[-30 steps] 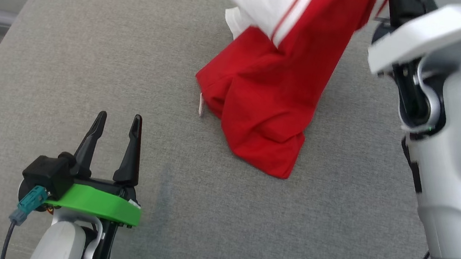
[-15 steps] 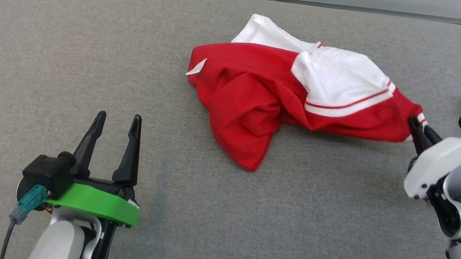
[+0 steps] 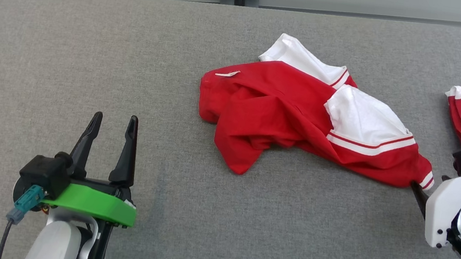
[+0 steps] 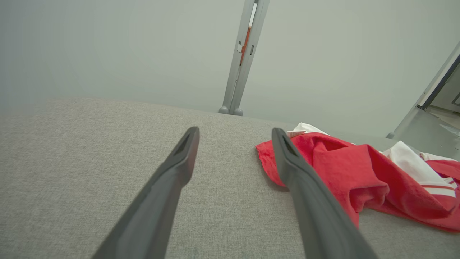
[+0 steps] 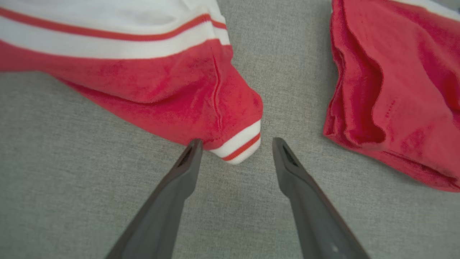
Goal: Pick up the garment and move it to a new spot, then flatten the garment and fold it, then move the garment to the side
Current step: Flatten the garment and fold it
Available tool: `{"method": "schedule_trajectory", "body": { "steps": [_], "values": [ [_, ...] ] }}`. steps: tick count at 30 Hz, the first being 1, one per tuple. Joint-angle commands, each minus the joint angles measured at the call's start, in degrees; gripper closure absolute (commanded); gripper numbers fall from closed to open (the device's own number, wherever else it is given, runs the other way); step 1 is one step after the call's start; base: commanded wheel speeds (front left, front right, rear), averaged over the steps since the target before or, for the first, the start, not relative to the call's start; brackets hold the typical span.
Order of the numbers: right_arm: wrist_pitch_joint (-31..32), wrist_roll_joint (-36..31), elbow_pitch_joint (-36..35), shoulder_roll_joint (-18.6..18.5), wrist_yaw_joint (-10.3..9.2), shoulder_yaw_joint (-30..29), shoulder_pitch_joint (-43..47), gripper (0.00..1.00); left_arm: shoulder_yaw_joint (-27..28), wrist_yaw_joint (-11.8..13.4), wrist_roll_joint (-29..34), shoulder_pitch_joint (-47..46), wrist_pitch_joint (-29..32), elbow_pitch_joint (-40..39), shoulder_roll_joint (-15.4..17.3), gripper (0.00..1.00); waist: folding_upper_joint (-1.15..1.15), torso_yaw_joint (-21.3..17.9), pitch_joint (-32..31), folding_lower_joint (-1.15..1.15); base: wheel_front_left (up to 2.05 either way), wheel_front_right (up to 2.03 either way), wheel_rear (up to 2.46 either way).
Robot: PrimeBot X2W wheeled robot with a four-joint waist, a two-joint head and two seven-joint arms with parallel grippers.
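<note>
Now, nearest me, my right pincer [image 5: 237, 141] stands wide and grips nothing. The white, red-striped sleeve cuff [image 5: 240, 150] of the crumpled red-and-white soft jersey shirt [image 5: 151, 90] lies between its tips on the grey fabric-covered table [image 5: 90, 172]. Beyond the cuff the shirt runs ahead and to this pincer's left in a loose heap. A second red garment [image 5: 388, 90] lies apart to its right. My left pincer [image 3: 116, 116] is wide too and empty, with the shirt ahead and to its right. I judge the cloth light, limp and not slippery; it will sag and drag rather than hold shape. The stitched edges look best to pinch: this cuff near me, then the far hem, to spread it flat.
</note>
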Motion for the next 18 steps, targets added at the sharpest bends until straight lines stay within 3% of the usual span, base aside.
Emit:
{"method": "schedule_trajectory", "body": {
  "steps": [1, 5, 10, 18],
  "values": [
    [1.52, 1.34, -0.71, -0.35, -0.10, -0.55, 1.69, 0.00, -0.01, -0.20, 0.03, 0.05, -0.16, 0.06, 0.31, 0.00, 0.00, -0.13, -0.29, 0.00, 0.00, 0.00, 0.00],
    [0.48, 0.89, -5.18, -1.26, -0.10, -4.52, 2.78, 0.00, 0.04, -0.20, 0.11, 0.17, -0.16, 0.08, 0.28, 0.00, 0.00, -0.19, -0.71, 0.00, 0.00, 0.00, 0.00],
    [-2.50, -1.86, -9.56, 1.64, -0.10, -8.19, 1.72, 0.00, 0.26, -0.20, 0.04, 0.52, -0.16, -0.10, 0.37, 0.00, 0.00, -0.05, -1.11, 0.00, 0.00, 0.00, 0.00],
    [-2.27, -2.82, -2.73, 5.82, -0.10, -5.94, -5.59, 0.00, -0.72, -0.20, 0.00, -0.76, -0.16, -0.56, 0.27, 0.00, 0.00, 1.68, 0.87, 0.00, 0.00, 0.00, 0.00]
  ]
}}
